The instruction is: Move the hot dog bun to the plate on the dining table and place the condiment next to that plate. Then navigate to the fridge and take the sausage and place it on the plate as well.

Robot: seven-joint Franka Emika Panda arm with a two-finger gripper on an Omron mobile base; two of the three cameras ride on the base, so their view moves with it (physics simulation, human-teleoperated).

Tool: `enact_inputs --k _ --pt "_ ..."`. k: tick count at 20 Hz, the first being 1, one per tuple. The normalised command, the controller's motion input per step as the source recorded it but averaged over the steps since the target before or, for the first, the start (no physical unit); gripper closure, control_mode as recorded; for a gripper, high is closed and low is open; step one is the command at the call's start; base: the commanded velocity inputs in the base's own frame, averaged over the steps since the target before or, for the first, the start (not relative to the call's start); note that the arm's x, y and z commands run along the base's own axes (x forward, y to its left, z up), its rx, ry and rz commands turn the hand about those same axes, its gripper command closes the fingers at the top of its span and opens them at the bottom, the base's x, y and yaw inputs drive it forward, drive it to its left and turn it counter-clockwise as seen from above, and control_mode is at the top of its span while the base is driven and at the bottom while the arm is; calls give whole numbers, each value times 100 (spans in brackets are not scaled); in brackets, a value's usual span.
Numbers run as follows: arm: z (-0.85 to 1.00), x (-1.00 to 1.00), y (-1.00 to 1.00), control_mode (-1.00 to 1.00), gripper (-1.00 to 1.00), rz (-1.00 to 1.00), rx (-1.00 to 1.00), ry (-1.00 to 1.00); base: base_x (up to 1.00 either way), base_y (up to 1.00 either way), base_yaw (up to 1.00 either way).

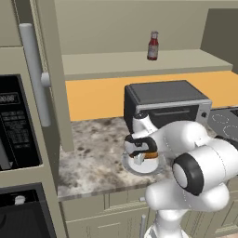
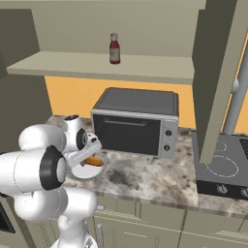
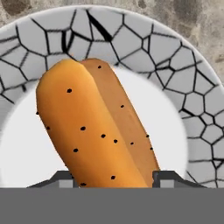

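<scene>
The hot dog bun [image 3: 94, 127], orange-brown with dark specks, lies on a round dish [image 3: 144, 52] with a cracked grey rim on the stone counter. My gripper [image 3: 113, 179] points down at it, its fingertips [image 3: 65, 178] pressed against both sides of the bun's near end. From the base, the bun [image 1: 149, 155] [image 2: 94, 161] shows under the gripper [image 1: 139, 158] [image 2: 92, 162] over the dish [image 1: 135, 168] [image 2: 80, 173]. The condiment [image 1: 153, 45] [image 2: 114, 48], a red bottle, stands upright on the shelf above. The dining table, its plate, the fridge and the sausage are out of view.
A dark toaster oven [image 1: 165, 104] [image 2: 135, 121] stands right behind the dish. A stovetop [image 1: 225, 121] [image 2: 223, 167] lies to the right. A tall cabinet with an oven panel [image 1: 16, 125] and a long handle [image 1: 35, 74] bounds the left.
</scene>
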Motion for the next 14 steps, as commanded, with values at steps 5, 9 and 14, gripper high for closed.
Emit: enact_inputs --k 5,9,14 --pt "69 -65 0 -100 100 0 2 -9 0 0 0" --pt "99 -59 -2 -100 100 0 1 0 0 0 0" --pt "97 -48 -4 -100 100 -1 0 0 0 0 0"
